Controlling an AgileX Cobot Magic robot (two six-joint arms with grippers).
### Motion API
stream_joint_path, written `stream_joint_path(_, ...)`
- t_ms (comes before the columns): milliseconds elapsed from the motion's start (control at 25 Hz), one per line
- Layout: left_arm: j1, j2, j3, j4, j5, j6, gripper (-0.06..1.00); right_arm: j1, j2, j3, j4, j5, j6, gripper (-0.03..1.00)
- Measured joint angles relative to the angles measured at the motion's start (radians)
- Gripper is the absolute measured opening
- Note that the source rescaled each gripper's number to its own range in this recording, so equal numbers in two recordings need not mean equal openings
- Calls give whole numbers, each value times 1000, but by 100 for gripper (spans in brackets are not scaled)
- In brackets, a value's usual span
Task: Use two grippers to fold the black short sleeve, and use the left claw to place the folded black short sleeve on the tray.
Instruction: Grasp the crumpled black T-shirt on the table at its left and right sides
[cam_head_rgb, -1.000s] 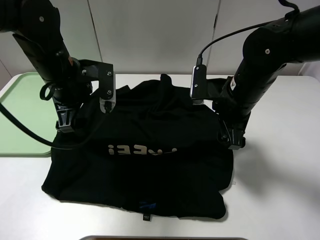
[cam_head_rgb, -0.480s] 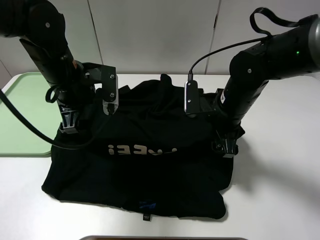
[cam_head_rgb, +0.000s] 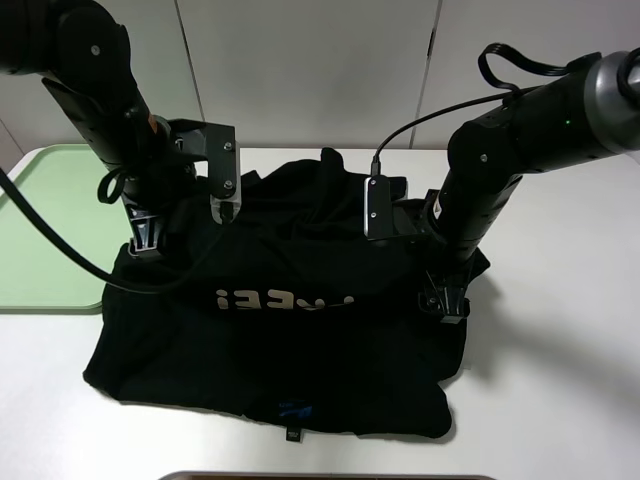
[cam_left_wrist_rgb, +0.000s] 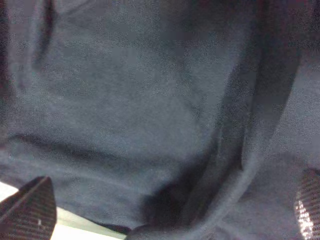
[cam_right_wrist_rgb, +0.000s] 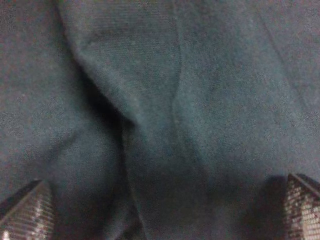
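The black short sleeve (cam_head_rgb: 300, 330) lies spread on the white table with its pale lettering (cam_head_rgb: 285, 298) upside down and its blue neck label (cam_head_rgb: 293, 408) near the front edge. The far part is bunched up between the arms. My left gripper (cam_head_rgb: 141, 243) points down at the shirt's left edge. In the left wrist view it (cam_left_wrist_rgb: 167, 212) is open, fingertips (cam_left_wrist_rgb: 30, 210) wide apart over dark fabric. My right gripper (cam_head_rgb: 446, 300) points down over the shirt's right edge. In the right wrist view it (cam_right_wrist_rgb: 162, 210) is open over creased fabric (cam_right_wrist_rgb: 165, 100). The mint-green tray (cam_head_rgb: 40, 230) lies at the left.
The white table (cam_head_rgb: 560, 360) has bare surface to the right of the shirt and in front of it. The tray's near rim (cam_head_rgb: 50, 306) runs close to the shirt's left corner. White wall panels stand behind. A dark edge (cam_head_rgb: 330, 476) shows at the bottom of the view.
My right arm has lowered over the shirt's right edge. My left gripper has shifted slightly right. The shirt lies much as before.
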Motion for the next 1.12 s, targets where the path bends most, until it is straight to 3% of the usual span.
stream_joint_path(1120, 2, 202, 0, -1, -9, 26, 94, 0, 27, 0, 58, -31, 0, 100)
